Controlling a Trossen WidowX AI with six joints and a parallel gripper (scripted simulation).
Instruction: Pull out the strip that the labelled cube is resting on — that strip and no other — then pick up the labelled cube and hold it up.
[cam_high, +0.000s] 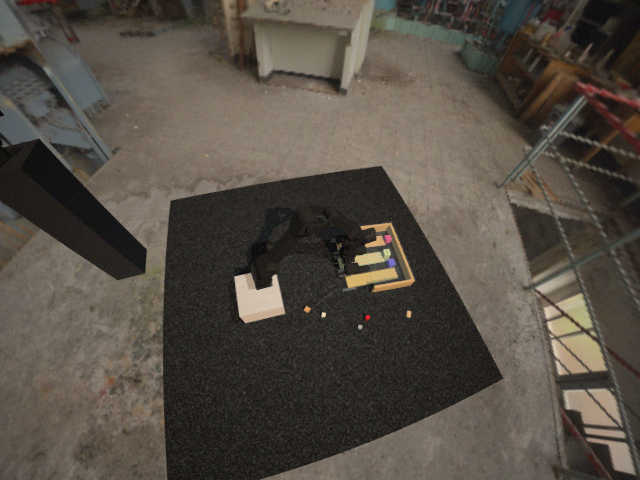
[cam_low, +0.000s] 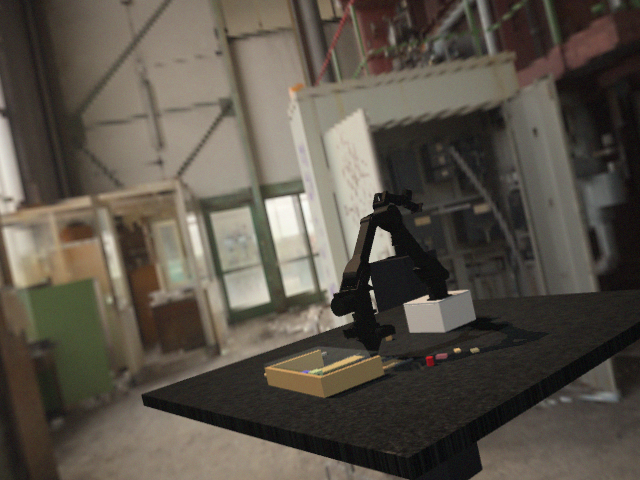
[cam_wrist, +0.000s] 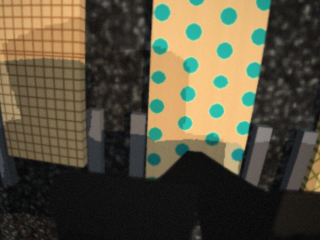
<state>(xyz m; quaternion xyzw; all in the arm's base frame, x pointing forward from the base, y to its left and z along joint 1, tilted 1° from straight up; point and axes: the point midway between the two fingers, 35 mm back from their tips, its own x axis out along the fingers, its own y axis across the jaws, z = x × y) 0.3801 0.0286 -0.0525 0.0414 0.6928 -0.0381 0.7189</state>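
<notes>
A pale yellow-green cube (cam_high: 386, 253) with a dark mark sits near the tray's far wall, at the end of a pale strip (cam_high: 368, 259). A pink cube (cam_high: 387, 239) and a purple cube (cam_high: 391, 262) are on either side of it. My gripper (cam_low: 373, 349) (cam_wrist: 193, 158) is shut, with nothing seen between the fingers. It points down at the tray's open side. In the wrist view the fingers overlap the near end of a teal-dotted strip (cam_wrist: 205, 75); contact cannot be told. A brown-grid strip (cam_wrist: 45, 100) lies left of it. The near ends in the top view are partly hidden by the arm.
The wooden tray (cam_high: 405, 259) (cam_low: 294, 382) has raised walls. A wide yellow strip (cam_high: 371, 279) lies at its near side. Grey guides (cam_wrist: 96, 142) (cam_wrist: 257, 152) flank the strips. Loose pieces, including a red one (cam_high: 367, 317) (cam_low: 430, 361), lie outside. The arm's white base (cam_high: 261, 305) stands left.
</notes>
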